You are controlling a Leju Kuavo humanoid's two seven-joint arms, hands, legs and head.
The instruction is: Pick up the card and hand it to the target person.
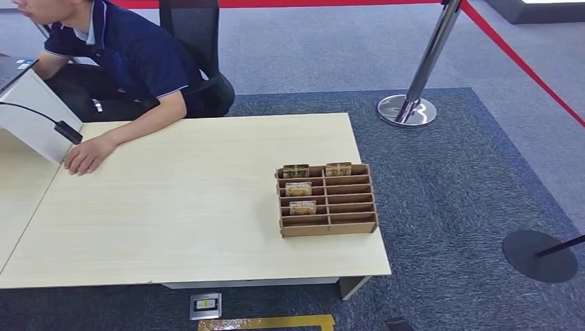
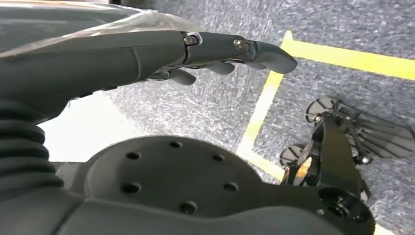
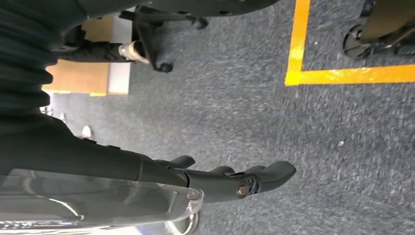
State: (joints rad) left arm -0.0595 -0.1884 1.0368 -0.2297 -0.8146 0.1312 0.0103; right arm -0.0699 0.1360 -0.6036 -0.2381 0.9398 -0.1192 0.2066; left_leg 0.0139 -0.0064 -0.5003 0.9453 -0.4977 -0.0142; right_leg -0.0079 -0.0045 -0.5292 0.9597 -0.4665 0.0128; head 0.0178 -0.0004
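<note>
Quickly, left to right. My left hand (image 2: 215, 54) is hanging low beside my body over grey carpet, fingers lying straight and close together, gripping nothing. Ahead of it and higher up, a person (image 1: 131, 55) is sitting at the far left of the table (image 1: 186, 200), with the person's hand (image 1: 86, 157) lying flat on the top; I am seeing no card in it.

Forward of my right side, a cardboard rack (image 1: 352, 207) is sitting near the table's right end. The cards (image 1: 298, 188) are standing on edge in its slots: three down the left column, one at the top of the right column. Each card's long axis is running crosswise to my reach, faces pointing toward me and away. Which one is the target card I cannot tell.

My right hand (image 3: 230, 181) is also hanging down over carpet, fingers stretched out with small gaps, holding nothing.

Step in hand: I am judging this fits either cards waiting in the rack for a pick, or arms lowered once a card is handed over. So I am naming no next move. Any reach from this pose calls for lifting a hand up over the near table edge.
</note>
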